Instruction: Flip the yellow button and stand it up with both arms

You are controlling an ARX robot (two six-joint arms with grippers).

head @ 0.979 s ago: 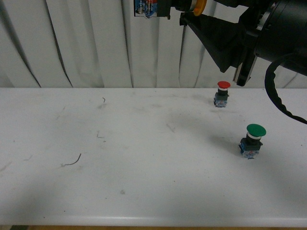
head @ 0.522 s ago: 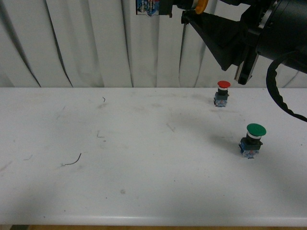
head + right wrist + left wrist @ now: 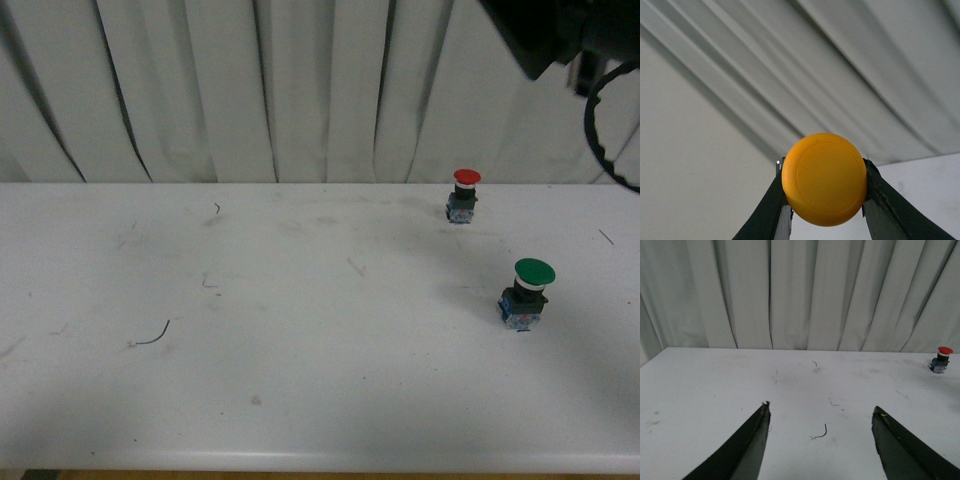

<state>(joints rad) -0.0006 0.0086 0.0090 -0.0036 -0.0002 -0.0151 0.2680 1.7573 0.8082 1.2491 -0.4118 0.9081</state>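
Observation:
In the right wrist view the yellow button fills the gap between my right gripper's black fingers. Its round yellow-orange cap faces the camera and hides its collar and base. My right gripper is shut on it, held high with the curtain behind. In the front view only a dark part of the right arm shows at the top right; the button is out of that view. My left gripper is open and empty above the white table.
A red-capped button stands at the far right of the table; it also shows in the left wrist view. A larger green-capped button stands nearer on the right. A small dark wire scrap lies left. A white curtain hangs behind.
My right arm has risen and pulled right, carrying the yellow button out of the front view. Only a corner of the arm still shows.

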